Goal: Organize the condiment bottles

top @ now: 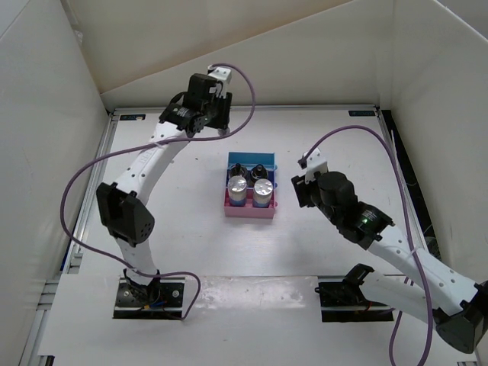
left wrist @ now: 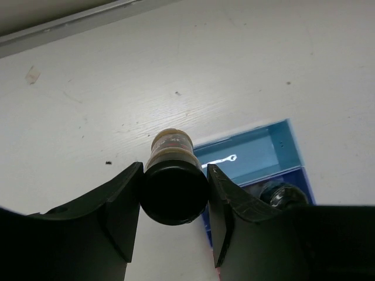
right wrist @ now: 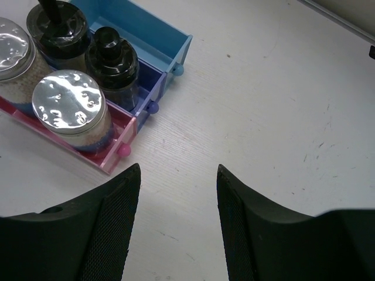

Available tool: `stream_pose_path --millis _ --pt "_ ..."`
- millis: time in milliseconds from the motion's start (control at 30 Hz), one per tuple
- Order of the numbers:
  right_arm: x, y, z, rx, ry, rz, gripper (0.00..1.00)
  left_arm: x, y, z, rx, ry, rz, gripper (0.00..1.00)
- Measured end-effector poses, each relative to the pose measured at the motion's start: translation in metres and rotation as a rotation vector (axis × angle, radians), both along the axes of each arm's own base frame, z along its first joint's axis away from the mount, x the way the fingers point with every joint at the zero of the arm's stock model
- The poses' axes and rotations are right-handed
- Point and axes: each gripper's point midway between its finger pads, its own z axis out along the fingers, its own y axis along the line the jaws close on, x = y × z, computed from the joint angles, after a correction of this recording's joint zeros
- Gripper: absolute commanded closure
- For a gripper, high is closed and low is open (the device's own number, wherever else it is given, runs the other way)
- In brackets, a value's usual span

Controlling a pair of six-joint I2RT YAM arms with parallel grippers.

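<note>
My left gripper (left wrist: 174, 170) is shut on the black cap of a brownish condiment bottle (left wrist: 170, 142), just behind and slightly left of the rack. In the top view that gripper (top: 216, 128) covers the bottle. The pink-and-blue stepped rack (top: 248, 213) holds two silver-topped bottles (right wrist: 71, 105) (right wrist: 13, 47) on its pink front step. Two black-capped bottles (right wrist: 111, 54) (right wrist: 57, 28) stand on the step behind them. My right gripper (right wrist: 178, 170) is open with nothing between its fingers, over bare table just right of the rack's pink corner (right wrist: 120, 149).
White walls enclose the table on the left, back and right. The rack's blue top tier (left wrist: 252, 153) lies just right of the held bottle, with one black cap (left wrist: 281, 196) showing below it. Purple cables (top: 76, 179) loop over both arms.
</note>
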Motion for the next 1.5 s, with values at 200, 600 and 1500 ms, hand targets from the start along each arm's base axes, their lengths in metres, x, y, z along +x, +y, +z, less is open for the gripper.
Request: stream_pose_path --millis 200,600,1500 --pt "0.002 -0.011 0.005 0.013 -0.011 -0.03 0.42 0.007 -0.049 -0.027 0.037 0.052 -0.086 1.0" --pt "0.01 -0.032 0.007 0.046 0.002 -0.078 0.43 -0.008 -0.082 -0.08 0.105 0.168 -0.153 1.0" --pt "0.008 -0.038 -0.005 0.065 0.033 -0.089 0.43 -0.011 -0.082 -0.127 0.123 0.233 -0.139 1.0"
